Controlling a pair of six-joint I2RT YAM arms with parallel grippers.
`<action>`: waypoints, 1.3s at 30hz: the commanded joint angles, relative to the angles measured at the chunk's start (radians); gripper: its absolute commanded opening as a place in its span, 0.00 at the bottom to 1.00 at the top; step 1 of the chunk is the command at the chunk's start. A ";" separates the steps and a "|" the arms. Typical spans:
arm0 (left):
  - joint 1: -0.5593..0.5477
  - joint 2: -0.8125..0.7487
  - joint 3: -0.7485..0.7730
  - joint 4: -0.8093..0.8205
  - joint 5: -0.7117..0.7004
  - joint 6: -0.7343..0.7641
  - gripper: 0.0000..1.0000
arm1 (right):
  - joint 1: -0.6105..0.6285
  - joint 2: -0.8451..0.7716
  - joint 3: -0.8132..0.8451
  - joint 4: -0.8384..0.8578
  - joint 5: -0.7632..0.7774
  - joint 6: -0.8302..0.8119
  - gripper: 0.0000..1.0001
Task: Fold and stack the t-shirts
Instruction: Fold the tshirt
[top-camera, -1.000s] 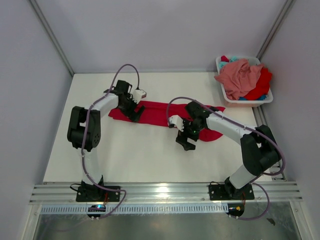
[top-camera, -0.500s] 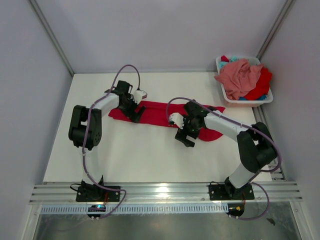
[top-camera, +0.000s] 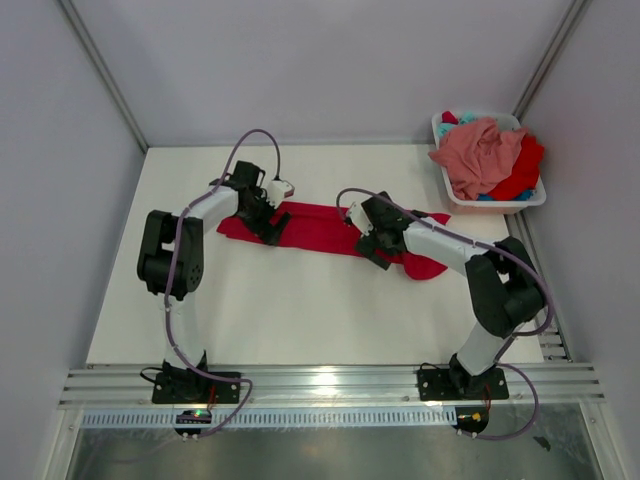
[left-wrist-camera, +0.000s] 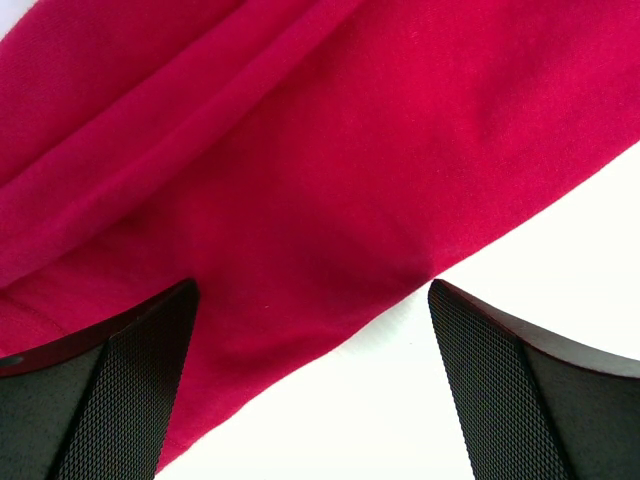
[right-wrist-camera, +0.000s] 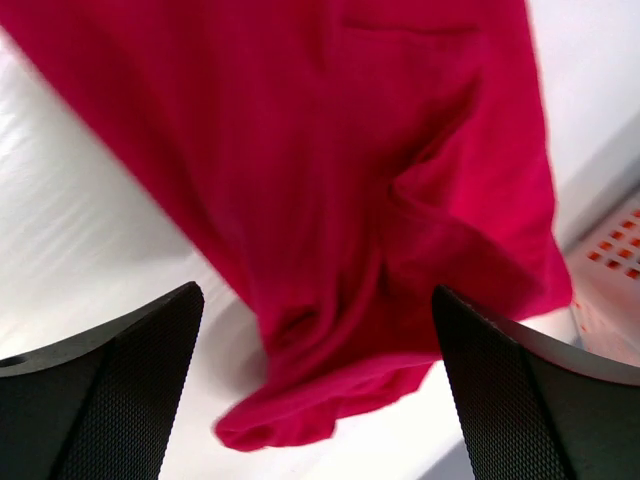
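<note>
A bright red t-shirt (top-camera: 320, 228) lies in a long folded band across the middle of the table. My left gripper (top-camera: 270, 232) hovers open over its left part. In the left wrist view the red cloth (left-wrist-camera: 300, 170) fills the top, and its near edge runs between the wide-apart fingers (left-wrist-camera: 100, 410). My right gripper (top-camera: 376, 250) is open above the shirt's right part. The right wrist view shows the red cloth (right-wrist-camera: 380, 180) with a bunched end (right-wrist-camera: 300, 420) between the fingers (right-wrist-camera: 540, 400). Neither gripper holds anything.
A white basket (top-camera: 497, 206) stands at the back right, holding a salmon pink shirt (top-camera: 480, 155), a red one (top-camera: 525, 165) and a bit of teal (top-camera: 466, 120). Its perforated wall (right-wrist-camera: 620, 250) shows at the right wrist view's edge. Grey walls surround the table.
My right arm has swung back, from the bare table in front of the red shirt to over its right part. The left arm has stayed put. Both grippers stay open.
</note>
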 joint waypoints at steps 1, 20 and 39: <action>-0.003 0.015 0.008 0.027 0.004 0.019 0.99 | -0.012 0.039 0.063 0.046 0.229 0.054 0.99; -0.003 -0.018 -0.029 0.033 0.002 0.029 0.99 | -0.139 0.066 0.085 0.037 0.347 0.064 0.99; -0.003 -0.028 -0.044 0.030 -0.022 0.046 0.99 | -0.214 0.062 0.114 -0.060 0.450 -0.038 0.99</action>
